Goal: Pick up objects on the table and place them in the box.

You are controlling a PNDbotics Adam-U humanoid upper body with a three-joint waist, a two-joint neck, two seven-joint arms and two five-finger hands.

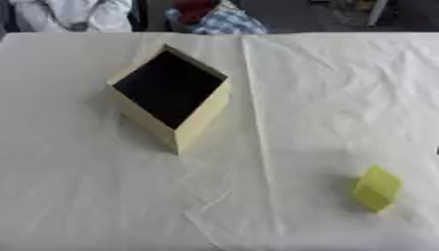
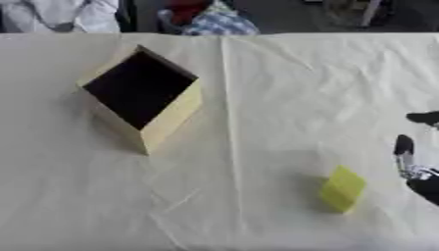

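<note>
One straight finger, one bent | right hand (image 2: pixel 422 171) empty | near yellow block (image 2: pixel 343 188)

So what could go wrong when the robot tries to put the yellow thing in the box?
The yellow block is small and stands apart from the right hand, which shows only at the right edge of the right eye view, so the fingers might knock it over or push it away. The box sits far off to the left, turned cornerwise, so the block might hit a rim. The white cloth is creased and might bunch up.
</note>
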